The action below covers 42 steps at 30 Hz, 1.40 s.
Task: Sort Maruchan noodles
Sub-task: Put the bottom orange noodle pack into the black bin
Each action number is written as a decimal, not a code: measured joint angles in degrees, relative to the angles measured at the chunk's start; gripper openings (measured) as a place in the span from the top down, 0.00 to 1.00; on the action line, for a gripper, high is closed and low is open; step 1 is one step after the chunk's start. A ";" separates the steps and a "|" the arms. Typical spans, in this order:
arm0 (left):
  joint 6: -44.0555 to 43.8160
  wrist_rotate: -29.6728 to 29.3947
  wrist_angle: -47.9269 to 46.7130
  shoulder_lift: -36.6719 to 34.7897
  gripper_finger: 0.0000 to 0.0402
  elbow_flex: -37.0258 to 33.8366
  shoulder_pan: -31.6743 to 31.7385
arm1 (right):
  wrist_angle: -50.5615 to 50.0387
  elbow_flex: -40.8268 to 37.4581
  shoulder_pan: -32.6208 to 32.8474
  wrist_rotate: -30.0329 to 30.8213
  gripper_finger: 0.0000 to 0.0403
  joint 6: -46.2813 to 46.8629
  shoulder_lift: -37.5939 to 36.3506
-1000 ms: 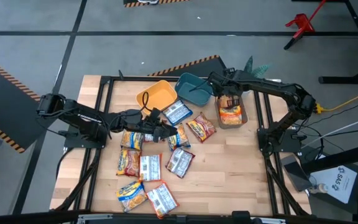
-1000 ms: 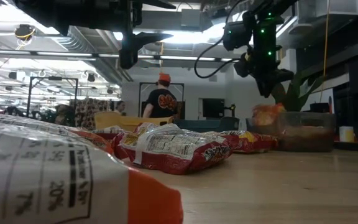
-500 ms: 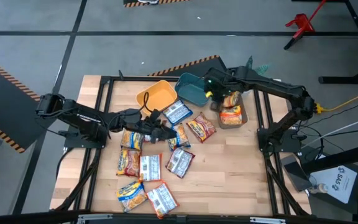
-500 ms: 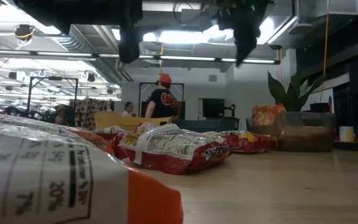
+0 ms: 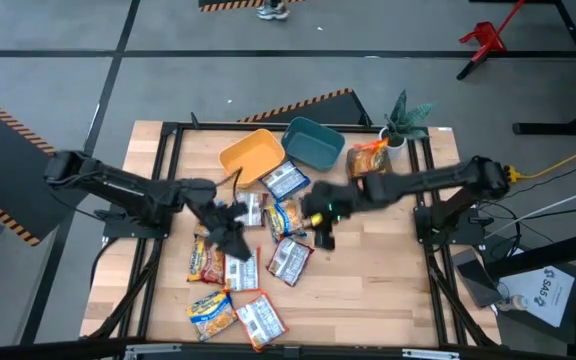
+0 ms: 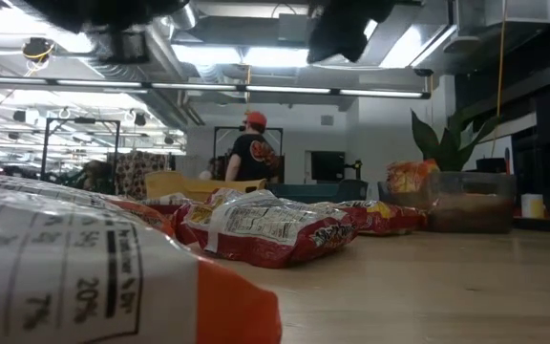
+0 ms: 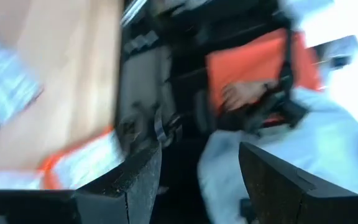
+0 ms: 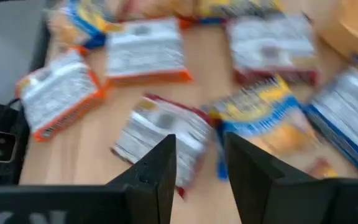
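Several Maruchan noodle packets lie flat on the wooden table: a blue-and-white one point(image 5: 286, 182), a yellow-and-blue one point(image 5: 288, 218), a maroon one point(image 5: 290, 260) and orange ones point(image 5: 208, 260) point(image 5: 261, 318). My right gripper point(image 5: 323, 222) hangs open above the middle packets; its wrist view shows the maroon packet point(image 8: 160, 134) and the yellow-and-blue packet point(image 8: 266, 118) below it. My left gripper point(image 5: 230, 235) is open over the pile's left side, with nothing between its fingers point(image 7: 135, 183). Both are blurred.
A yellow bin point(image 5: 253, 155), a teal bin point(image 5: 313, 143) and a clear bin holding orange packets point(image 5: 373, 165) stand along the far side, with a small plant point(image 5: 406, 110) behind them. In the low view a person stands in the room beyond the table. Bare wood lies at the near right.
My right gripper has swung from above the clear bin at the far right toward the table's middle and near side, and now hangs over the loose packets. My left gripper has drawn back toward the near left and turned. The packets have not moved.
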 joint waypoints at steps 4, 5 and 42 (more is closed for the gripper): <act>4.05 -6.68 -10.88 -2.12 0.48 -0.01 -5.21 | 10.75 -4.87 6.26 3.72 0.70 -1.57 0.01; 4.97 -8.95 -12.47 -2.26 0.48 -0.01 -6.65 | 13.46 -5.97 7.69 4.87 0.70 -1.63 0.01; 23.12 -48.64 -34.37 40.30 0.48 33.44 -40.21 | 19.93 -8.91 27.16 17.61 0.70 12.21 8.29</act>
